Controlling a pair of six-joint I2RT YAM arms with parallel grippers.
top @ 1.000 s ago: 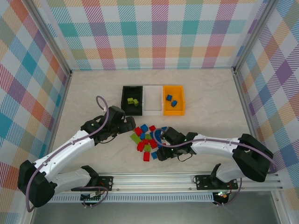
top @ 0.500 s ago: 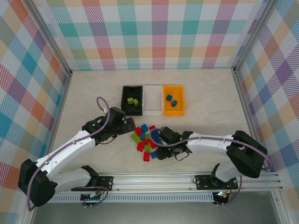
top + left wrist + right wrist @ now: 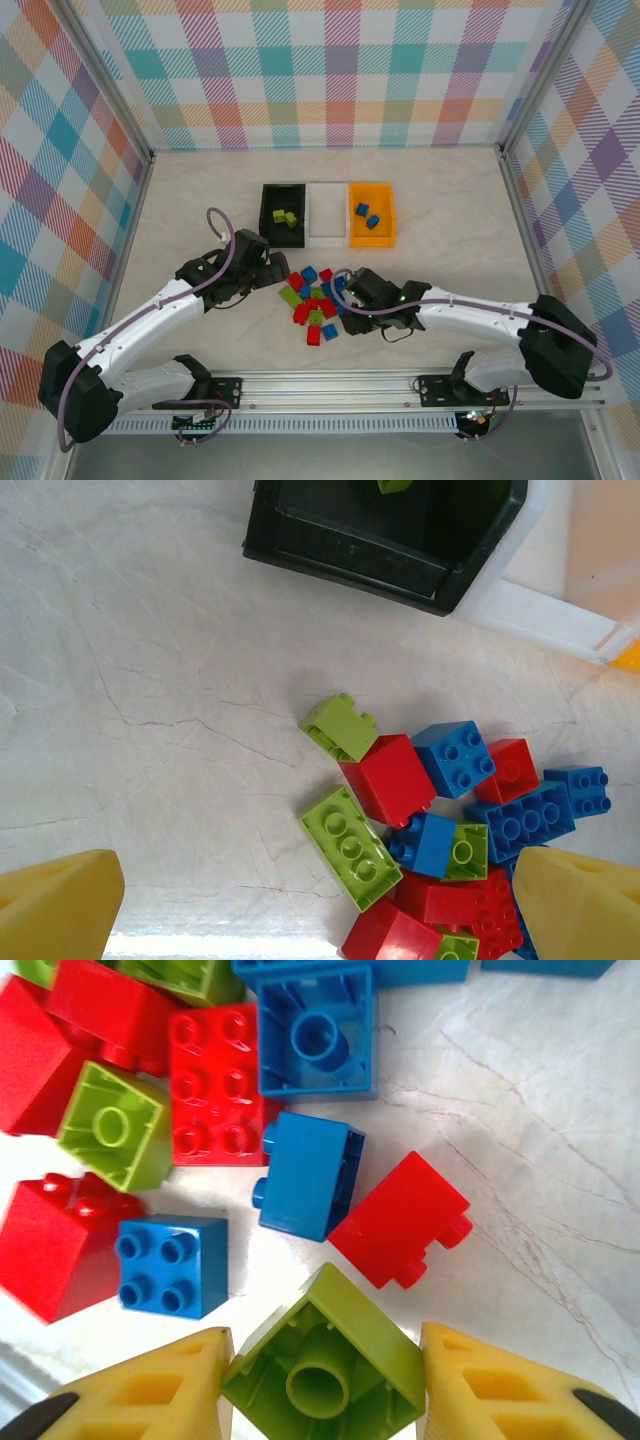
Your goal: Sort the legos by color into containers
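Four legos are sitting binned; right gripper is pinching a lime lego, left gripper is hovering spread, loose pile beneath both.

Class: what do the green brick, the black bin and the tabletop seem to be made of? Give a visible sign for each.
Green brick: moulded plastic, slight sheen; hollow underside with a round tube, crisp edges.
Black bin: probably plastic, semi-gloss; thin moulded walls with soft highlights.
Tabletop: marble-look, smooth; pale with thin grey veins, real stone or printed laminate unclear.
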